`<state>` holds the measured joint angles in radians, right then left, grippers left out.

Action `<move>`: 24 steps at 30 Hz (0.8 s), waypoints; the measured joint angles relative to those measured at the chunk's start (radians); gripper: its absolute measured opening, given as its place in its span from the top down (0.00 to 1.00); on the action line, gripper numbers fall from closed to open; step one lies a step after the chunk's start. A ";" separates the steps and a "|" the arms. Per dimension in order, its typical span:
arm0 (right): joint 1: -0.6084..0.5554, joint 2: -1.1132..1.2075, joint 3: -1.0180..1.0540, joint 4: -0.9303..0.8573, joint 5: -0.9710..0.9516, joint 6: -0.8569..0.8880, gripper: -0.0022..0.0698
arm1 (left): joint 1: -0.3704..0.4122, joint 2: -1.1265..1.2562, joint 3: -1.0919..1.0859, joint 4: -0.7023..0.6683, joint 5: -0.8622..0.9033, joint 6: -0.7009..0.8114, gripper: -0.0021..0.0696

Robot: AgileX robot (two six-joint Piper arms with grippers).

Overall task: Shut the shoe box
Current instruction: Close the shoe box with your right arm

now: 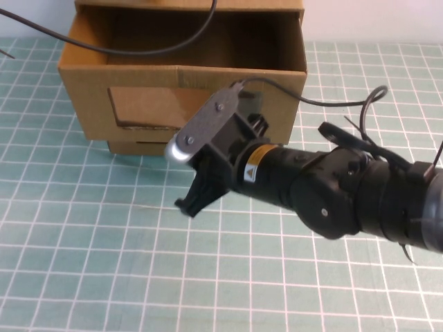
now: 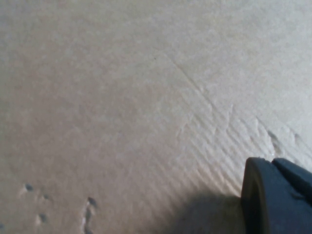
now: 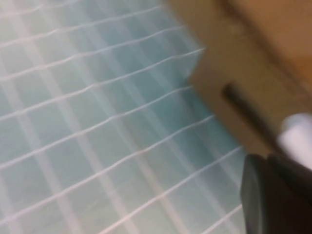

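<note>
A robotics lab bench, it seems. The counter (image 1: 83,277) wears a green gridded cutting mat, and loose black cables (image 1: 138,48) trail overhead.

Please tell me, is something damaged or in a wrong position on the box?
The shoe box stands open on top. Its front window has a ragged lower edge. Up close, the cardboard shows small dents and creases. The right hand hovers before the front; the left hand sits against the cardboard.
</note>
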<state>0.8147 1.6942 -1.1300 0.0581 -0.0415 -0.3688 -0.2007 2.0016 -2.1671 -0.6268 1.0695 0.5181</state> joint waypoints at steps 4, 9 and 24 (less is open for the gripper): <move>-0.034 0.026 0.000 0.030 -0.076 0.000 0.99 | 0.000 0.000 0.000 0.000 0.000 -0.002 0.98; -0.056 0.070 -0.027 0.058 -0.123 0.002 0.99 | 0.000 0.000 0.000 0.002 0.000 -0.002 0.98; -0.106 0.232 -0.278 0.059 -0.066 -0.035 0.99 | -0.002 0.000 0.000 0.005 0.000 -0.002 0.98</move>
<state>0.7091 1.9263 -1.4081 0.1167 -0.1073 -0.4036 -0.2026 2.0016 -2.1671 -0.6216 1.0695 0.5158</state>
